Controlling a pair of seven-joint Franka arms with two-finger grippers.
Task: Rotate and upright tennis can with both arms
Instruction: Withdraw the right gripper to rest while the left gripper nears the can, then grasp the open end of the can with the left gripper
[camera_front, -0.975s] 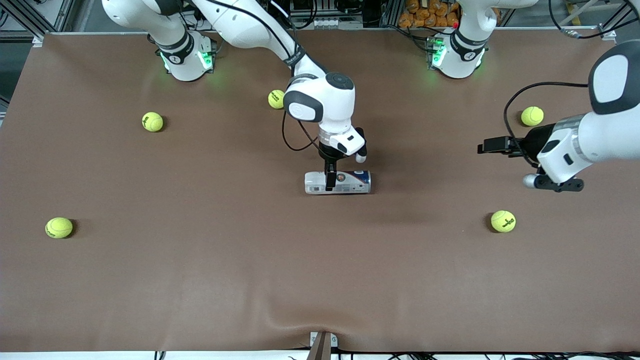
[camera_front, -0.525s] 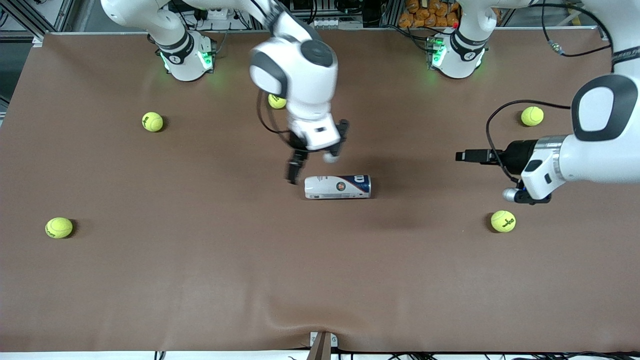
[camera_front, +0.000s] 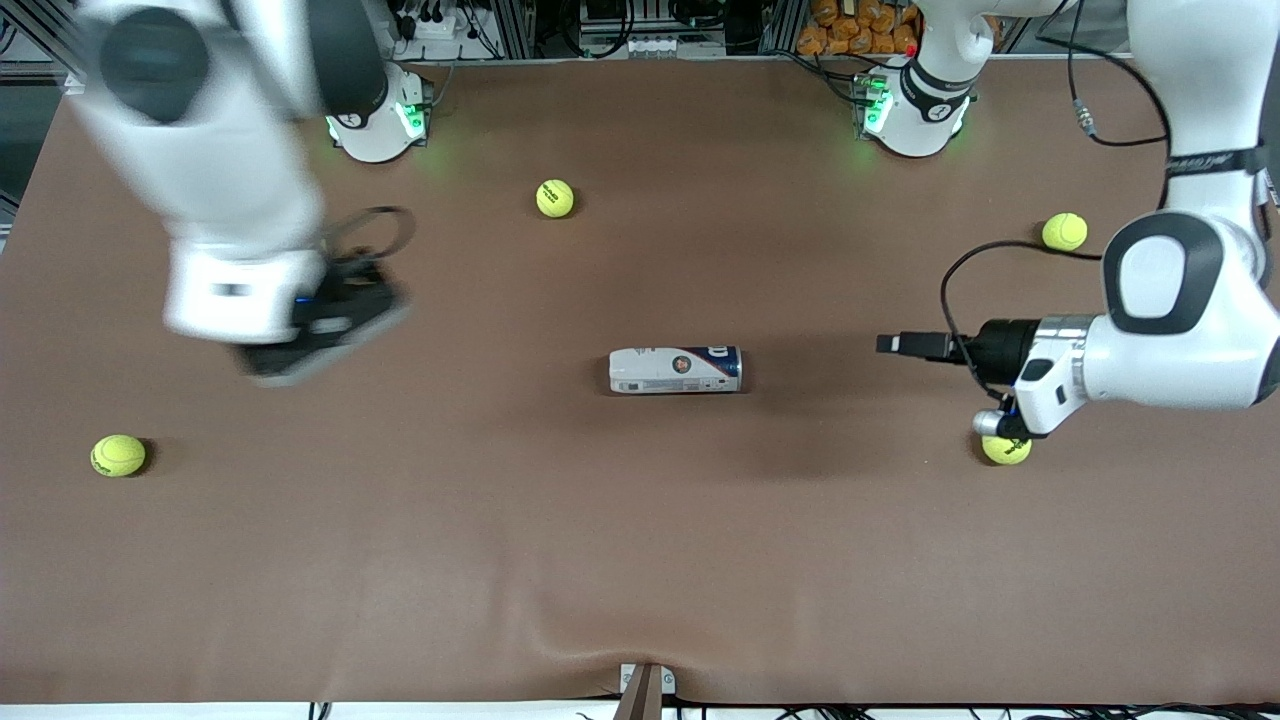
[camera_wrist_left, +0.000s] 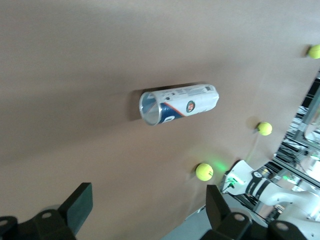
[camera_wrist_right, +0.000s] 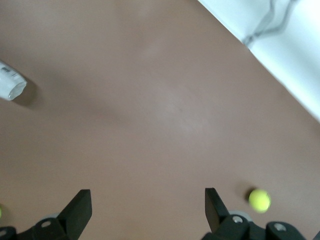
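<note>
**Inspector:** Two grippers, both released, neither holding anything. The left gripper (camera_front: 895, 344) hangs well above the table (camera_front: 640, 560) toward the left arm's end, fingers (camera_wrist_left: 80, 205) spread wide and aimed at the tennis can (camera_front: 676, 370), well apart from it.

**Assistant:** And the right?

**Inspector:** The right gripper (camera_front: 320, 335), blurred, is over the right arm's end, jaws apart in its wrist view, with only the can's white end in sight at its frame edge. I judge it out of the way while the left lines up on the open mouth.

**Assistant:** The can itself?

**Inspector:** Lying on its side at mid-table, at nine o'clock from the left gripper in the front view, silver rim (camera_wrist_left: 150, 107) toward the left arm. Not yet upright.

**Assistant:** Markings?

**Inspector:** White and dark blue label, a round emblem at mid-length, small print unreadable. One tennis ball (camera_front: 1006, 447) lies under the left wrist, at six o'clock.
</note>
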